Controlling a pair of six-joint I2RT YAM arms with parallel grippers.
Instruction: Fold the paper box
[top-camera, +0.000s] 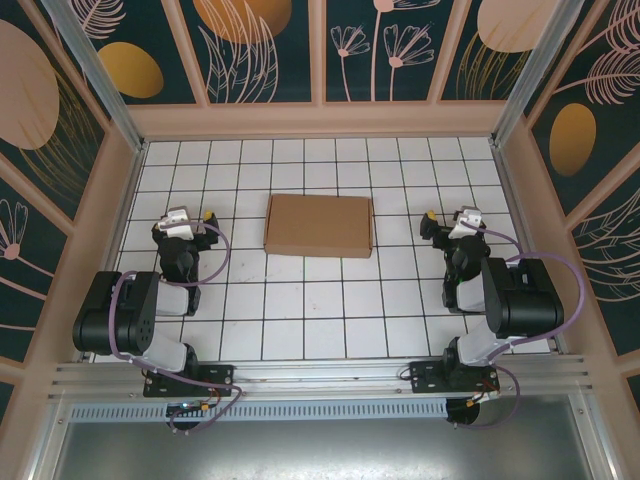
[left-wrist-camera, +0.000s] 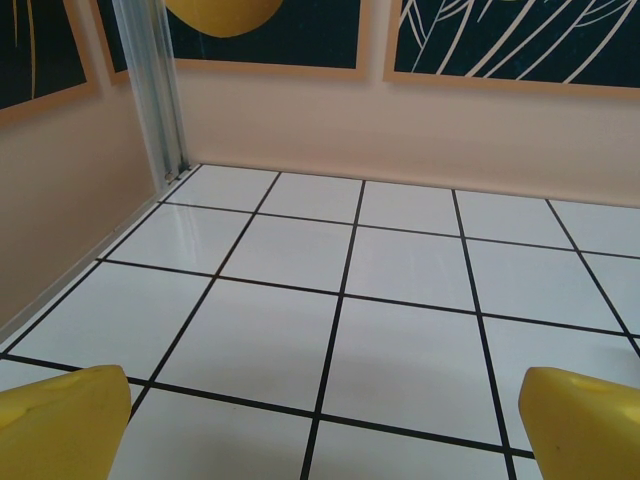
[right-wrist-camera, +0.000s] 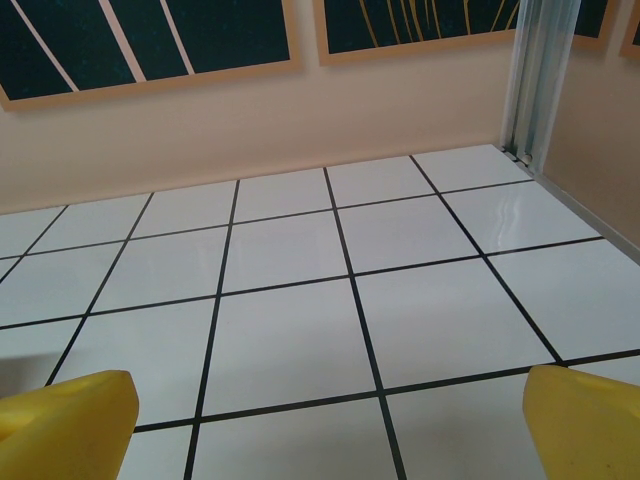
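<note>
Between the left gripper (top-camera: 203, 220) and the right gripper (top-camera: 432, 222), the paper box (top-camera: 319, 225) is seen in plain brown. White tiles (left-wrist-camera: 400, 350) ruled with black lines are spread beneath the yellow fingers (left-wrist-camera: 60, 425). Beyond them, dark teal wall panels (top-camera: 290, 60) are patterned with peach and orange plants.

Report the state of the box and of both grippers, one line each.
paper box: lying flat on the tiled table between the two arms, no flap standing up, touched by neither gripper.
left gripper: open, holding nothing, above the tiles.
right gripper: open, holding nothing, above the tiles.
</note>
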